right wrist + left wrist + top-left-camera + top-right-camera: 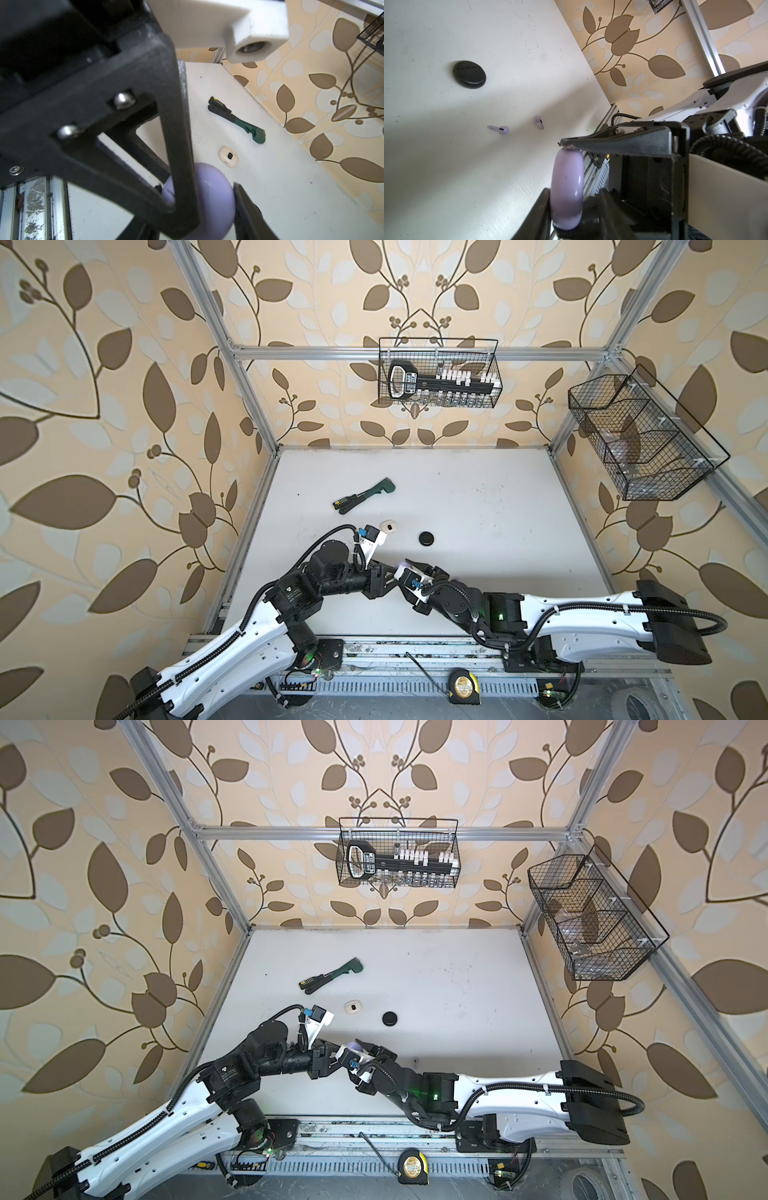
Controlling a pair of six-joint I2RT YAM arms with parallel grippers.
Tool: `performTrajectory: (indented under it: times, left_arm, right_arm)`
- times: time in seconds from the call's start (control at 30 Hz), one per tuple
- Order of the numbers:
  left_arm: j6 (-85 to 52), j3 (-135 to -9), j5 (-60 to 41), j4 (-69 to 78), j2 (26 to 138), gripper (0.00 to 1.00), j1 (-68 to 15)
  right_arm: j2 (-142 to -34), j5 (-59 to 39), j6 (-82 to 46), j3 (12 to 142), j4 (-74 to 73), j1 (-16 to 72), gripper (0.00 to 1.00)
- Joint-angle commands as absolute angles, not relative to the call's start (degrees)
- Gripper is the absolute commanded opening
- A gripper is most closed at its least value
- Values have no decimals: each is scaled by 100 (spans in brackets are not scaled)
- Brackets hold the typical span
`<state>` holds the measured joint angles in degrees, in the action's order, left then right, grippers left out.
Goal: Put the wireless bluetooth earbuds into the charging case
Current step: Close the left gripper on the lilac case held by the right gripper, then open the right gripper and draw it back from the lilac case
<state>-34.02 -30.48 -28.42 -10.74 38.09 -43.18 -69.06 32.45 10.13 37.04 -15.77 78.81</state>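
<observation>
A lilac charging case (pixel 566 182) hangs closed above the table's front middle, on edge between both grippers. My left gripper (pixel 569 196) is closing on its flat sides. My right gripper (pixel 207 197) is shut on it across its rim, one fingertip (pixel 566 147) pressing the upper edge. In both top views the two grippers meet at the case (pixel 402 564) (pixel 354 1045). Two lilac earbuds (pixel 500 129) (pixel 539 122) lie loose on the table beyond the case. A closed black case (pixel 426 539) (pixel 469 74) and a white case (pixel 389 526) (pixel 228 156) lie farther back.
A green-handled tool (pixel 363 495) (pixel 239 120) lies on the white table toward the back left. Wire baskets hang on the back wall (pixel 438 373) and the right wall (pixel 640 435). A tape measure (pixel 464 686) sits on the front rail.
</observation>
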Motion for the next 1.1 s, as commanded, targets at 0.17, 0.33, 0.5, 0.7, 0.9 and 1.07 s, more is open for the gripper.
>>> performTrajectory:
  times: [0.17,0.33,0.5,0.7,0.9,1.07]
  left_arm:
    - [-3464,-2930,-3074,-486,3818,28,-4403]
    - [-3435,-2875,-3108,-247,3937,15,-4412]
    - [-3368,-2931,-2876,-110,3930,5,-4412]
    - [-2577,-3315,-1341,-604,3861,0,-4412]
    - [-1233,-2738,-1822,1176,4113,0,-4412]
    - [-227,-2077,-1571,2858,4579,0,-4412]
  right_arm:
    - [-6783,3232,956,3595,-1836,7927,31]
    - [-6752,3019,868,3604,-1828,7925,34]
    - [-6629,2970,771,3567,-1829,7926,55]
    - [-6072,2991,679,3285,-1900,7880,80]
    - [-5118,2841,465,2948,-1862,7698,84]
    - [-4273,2632,112,2622,-1788,7160,83]
